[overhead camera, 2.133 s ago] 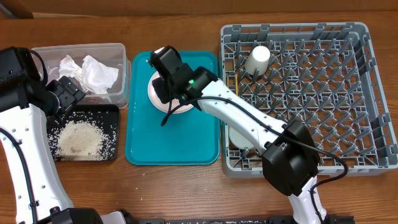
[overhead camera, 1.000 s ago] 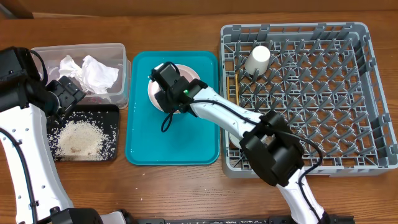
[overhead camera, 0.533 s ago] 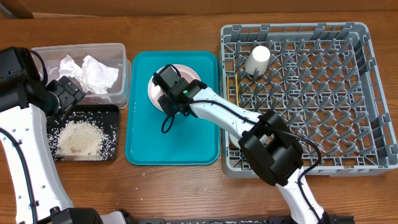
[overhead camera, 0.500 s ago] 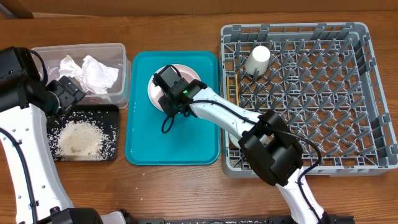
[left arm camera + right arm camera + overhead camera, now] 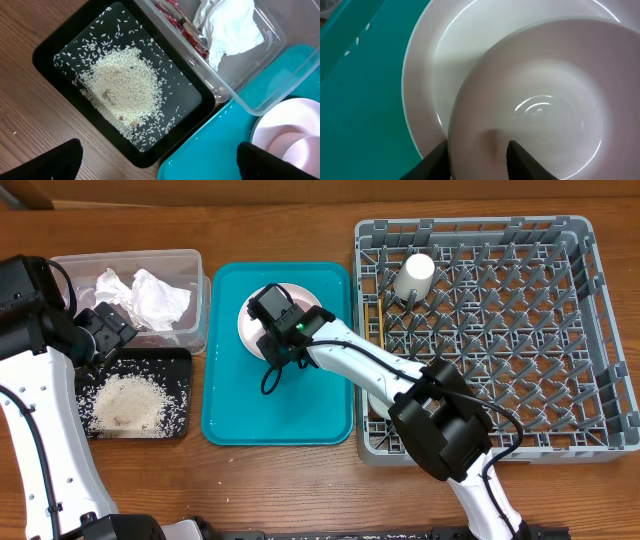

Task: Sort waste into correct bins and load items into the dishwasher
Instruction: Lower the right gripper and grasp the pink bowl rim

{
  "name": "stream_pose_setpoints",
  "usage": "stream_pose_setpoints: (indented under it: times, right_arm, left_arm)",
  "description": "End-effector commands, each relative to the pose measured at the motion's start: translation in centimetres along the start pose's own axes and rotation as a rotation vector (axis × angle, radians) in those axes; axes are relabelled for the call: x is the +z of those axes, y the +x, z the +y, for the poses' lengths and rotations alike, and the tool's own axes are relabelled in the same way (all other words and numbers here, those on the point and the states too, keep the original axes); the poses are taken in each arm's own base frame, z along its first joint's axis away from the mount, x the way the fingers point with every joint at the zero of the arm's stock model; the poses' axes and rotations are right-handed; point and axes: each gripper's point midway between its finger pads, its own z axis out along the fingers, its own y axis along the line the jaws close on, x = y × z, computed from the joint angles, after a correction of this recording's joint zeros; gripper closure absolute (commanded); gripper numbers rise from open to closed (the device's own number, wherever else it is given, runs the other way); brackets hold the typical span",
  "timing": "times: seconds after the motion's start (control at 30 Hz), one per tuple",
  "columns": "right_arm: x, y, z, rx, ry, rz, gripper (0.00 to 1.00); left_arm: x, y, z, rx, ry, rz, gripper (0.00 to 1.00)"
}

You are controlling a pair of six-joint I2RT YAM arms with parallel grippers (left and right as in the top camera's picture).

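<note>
The pale pink plate lies on the teal tray with a pale bowl on it. My right gripper is open and straddles the bowl's near rim, one finger outside, one inside; in the overhead view it covers the plate. My left gripper is open and empty, hovering over the black tray of rice. The clear tub holds white napkins and the red wrapper. The white cup and chopsticks are in the grey rack.
The teal tray carries a few stray rice grains. My right arm stretches from the front right across the rack's left edge, hiding part of a white dish there. Bare wooden table lies along the front.
My right gripper has come down and slightly forward onto the plate and bowl, and barely moves in the last half second. My left arm has not moved.
</note>
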Motion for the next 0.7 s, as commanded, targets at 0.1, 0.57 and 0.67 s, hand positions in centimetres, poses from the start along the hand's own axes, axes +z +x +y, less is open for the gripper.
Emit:
stream_pose_setpoints:
  times: [0.1, 0.57, 0.67]
  right_arm:
    - [-2.3, -2.3, 0.3, -0.001, -0.019, -0.086, 0.61]
    - [-1.3, -2.2, 0.4, -0.001, -0.02, -0.084, 0.75]
    - [-1.3, -2.2, 0.4, -0.001, -0.019, -0.084, 0.78]
  left_arm:
    - [-0.2, -0.4, -0.2, 0.009, 0.003, -0.011, 0.0]
    - [-0.2, -0.4, -0.2, 0.009, 0.003, -0.01, 0.0]
    - [-0.2, -0.4, -0.2, 0.009, 0.003, -0.011, 0.0]
